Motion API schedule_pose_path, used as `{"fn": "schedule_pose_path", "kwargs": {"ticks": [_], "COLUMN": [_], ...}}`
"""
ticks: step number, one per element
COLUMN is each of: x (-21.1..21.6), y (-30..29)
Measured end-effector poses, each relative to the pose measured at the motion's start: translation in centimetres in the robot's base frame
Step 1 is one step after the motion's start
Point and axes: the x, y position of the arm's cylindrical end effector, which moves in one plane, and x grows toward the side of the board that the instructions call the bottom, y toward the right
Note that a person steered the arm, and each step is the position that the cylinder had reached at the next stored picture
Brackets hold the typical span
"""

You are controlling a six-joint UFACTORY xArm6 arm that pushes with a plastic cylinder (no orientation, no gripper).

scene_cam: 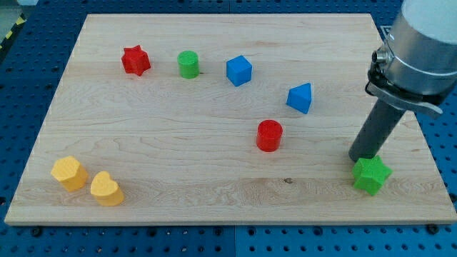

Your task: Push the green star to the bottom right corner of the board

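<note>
Pale wooden board (178, 164) fills the frame; my tip (357, 158), a plain rod without jaws, touches the green star-shaped block (371, 175) at lower right.

Lab: blue pegboard bench (28, 57)

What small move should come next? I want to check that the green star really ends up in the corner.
Probably one more short push toward the view's bottom right. My tip sits just up-left of the green star, seemingly touching it, and some bare board remains between star and corner.
</note>
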Motion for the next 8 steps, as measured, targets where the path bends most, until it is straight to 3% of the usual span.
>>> {"fn": "schedule_pose_path", "kwargs": {"ticks": [4, 6, 8], "x": [5.1, 2.7, 4.0], "y": [-4.4, -4.4, -1.7]}}
